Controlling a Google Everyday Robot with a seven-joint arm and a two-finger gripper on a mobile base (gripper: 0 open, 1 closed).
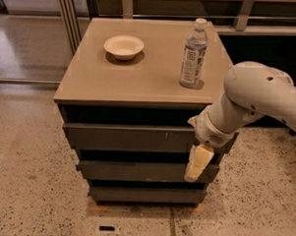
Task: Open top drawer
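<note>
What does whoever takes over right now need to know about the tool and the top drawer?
Tool: hangs pointing down in front of the right end of the middle drawer, just below the top drawer.
Top drawer: looks shut; its front sits under the tabletop.
Done: tool is at the drawer fronts.
Left: catch the top drawer and pull it out.
</note>
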